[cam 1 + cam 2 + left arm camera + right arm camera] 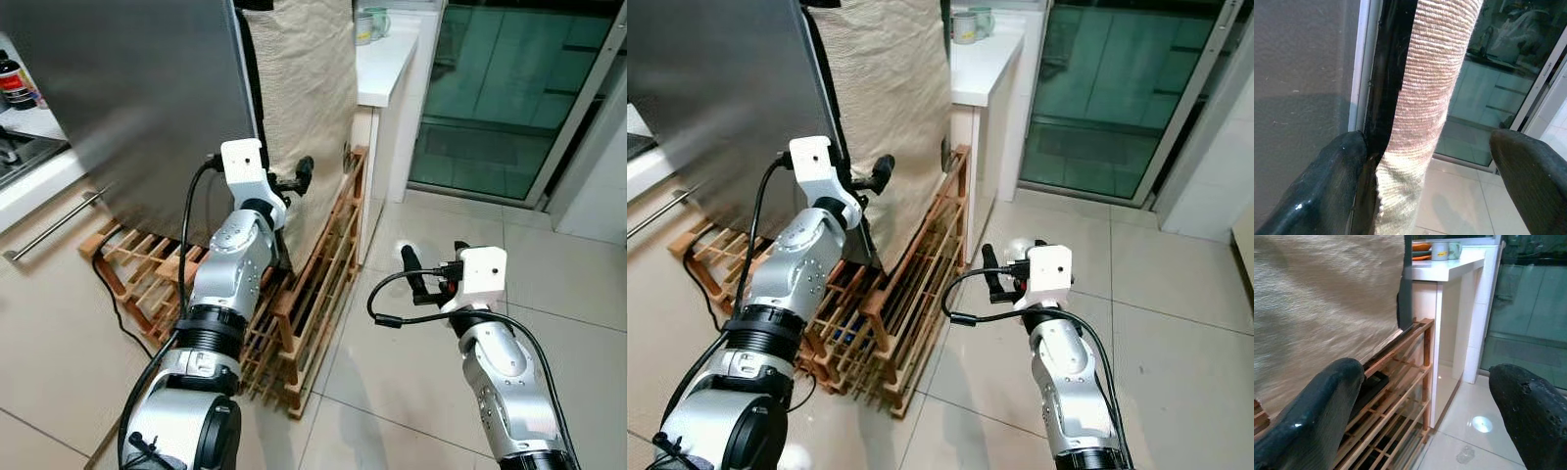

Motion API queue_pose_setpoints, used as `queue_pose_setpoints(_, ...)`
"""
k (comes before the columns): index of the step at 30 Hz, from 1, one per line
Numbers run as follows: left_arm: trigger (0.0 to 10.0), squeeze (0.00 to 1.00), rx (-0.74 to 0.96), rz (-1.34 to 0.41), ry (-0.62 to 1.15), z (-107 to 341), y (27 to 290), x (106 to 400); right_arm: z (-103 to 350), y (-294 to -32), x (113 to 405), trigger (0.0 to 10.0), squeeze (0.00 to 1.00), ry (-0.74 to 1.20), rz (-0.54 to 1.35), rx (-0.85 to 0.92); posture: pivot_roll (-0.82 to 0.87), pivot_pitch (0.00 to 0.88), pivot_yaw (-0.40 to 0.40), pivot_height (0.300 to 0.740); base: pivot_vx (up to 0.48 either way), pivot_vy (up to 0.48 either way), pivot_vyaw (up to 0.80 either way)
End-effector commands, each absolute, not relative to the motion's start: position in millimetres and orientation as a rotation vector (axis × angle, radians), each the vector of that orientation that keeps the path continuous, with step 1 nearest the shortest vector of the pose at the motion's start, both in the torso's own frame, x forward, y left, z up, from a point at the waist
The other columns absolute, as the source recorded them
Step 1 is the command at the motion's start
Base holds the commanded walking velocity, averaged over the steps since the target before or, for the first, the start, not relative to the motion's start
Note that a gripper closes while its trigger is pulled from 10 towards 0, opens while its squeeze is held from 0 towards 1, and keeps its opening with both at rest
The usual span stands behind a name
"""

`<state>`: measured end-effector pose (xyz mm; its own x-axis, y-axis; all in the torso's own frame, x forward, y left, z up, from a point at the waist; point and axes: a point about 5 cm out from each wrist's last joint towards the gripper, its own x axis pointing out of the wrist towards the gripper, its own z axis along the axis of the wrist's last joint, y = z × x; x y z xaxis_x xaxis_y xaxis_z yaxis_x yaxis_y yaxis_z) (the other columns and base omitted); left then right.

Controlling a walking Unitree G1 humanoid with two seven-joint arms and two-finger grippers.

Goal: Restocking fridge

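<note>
I have the left gripper at the right edge of the fridge door, low on it. Its fingers are spread wide and hold nothing. In the left wrist view one finger touches the dark seam between the steel door and the cloth cover that hangs on the side of the fridge; the other finger stands free in the air beyond the cloth.

The right gripper hovers over the floor tiles, well apart from the fridge, also wide open and empty. I see no food or bottles in either gripper, so I judge that the restocking itself is not begun and the door is the step in hand.

My worry is the cloth. If I close the fingers here, they can pinch the cover instead of the door edge, and a pull would then drag the fabric and leave the door shut. The finger in the seam can also slip out, because the steel is smooth. The left arm is just above the wooden rack under the fridge, and a cable loops beside the wrist; a wide swing may hit or snag them.
</note>
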<state>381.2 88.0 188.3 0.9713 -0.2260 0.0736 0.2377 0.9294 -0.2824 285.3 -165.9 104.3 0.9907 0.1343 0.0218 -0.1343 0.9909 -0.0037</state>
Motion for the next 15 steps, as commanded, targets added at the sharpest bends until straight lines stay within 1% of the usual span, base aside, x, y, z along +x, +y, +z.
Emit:
queue_pose_setpoints(1,10.0,0.00,-0.274,-0.311,-0.092,206,71,384,109,-166,284,10.0,0.00,-0.040,0.136,-0.006,-0.24,0.000,0.114,0.740,0.000,0.000,0.00)
queue_pose_setpoints(5,10.0,0.00,-0.281,-0.324,-0.081,205,64,387,109,-166,284,10.0,0.00,-0.038,0.139,-0.008,-0.24,0.000,0.111,0.740,0.000,0.000,0.00)
queue_pose_setpoints(6,10.0,0.00,-0.327,-0.413,-0.076,208,50,385,109,-166,285,10.0,0.00,-0.037,0.142,-0.009,-0.23,0.000,0.108,0.740,0.000,0.000,0.00)
queue_pose_setpoints(7,10.0,0.00,-0.342,-0.465,-0.074,210,41,383,109,-165,285,10.0,0.00,-0.037,0.143,-0.009,-0.23,0.000,0.108,0.740,0.000,0.000,0.00)
queue_pose_setpoints(8,10.0,0.00,-0.342,-0.465,-0.074,210,41,383,109,-165,285,10.0,0.00,-0.037,0.143,-0.009,-0.23,0.000,0.108,0.740,0.000,0.000,0.00)
queue_pose_setpoints(11,10.0,0.00,-0.385,-0.627,-0.065,215,9,373,108,-165,285,10.0,0.00,-0.032,0.146,-0.009,-0.24,0.000,0.107,0.740,0.000,0.000,0.00)
queue_pose_setpoints(12,10.0,0.00,-0.393,-0.656,-0.065,216,3,371,108,-165,286,10.0,0.00,-0.031,0.147,-0.010,-0.24,0.000,0.108,0.740,0.000,0.000,0.00)
queue_pose_setpoints(15,10.0,0.00,-0.438,-0.802,-0.083,226,-27,358,107,-165,285,10.0,0.00,-0.027,0.147,-0.008,-0.25,0.000,0.113,0.740,0.000,0.000,0.00)
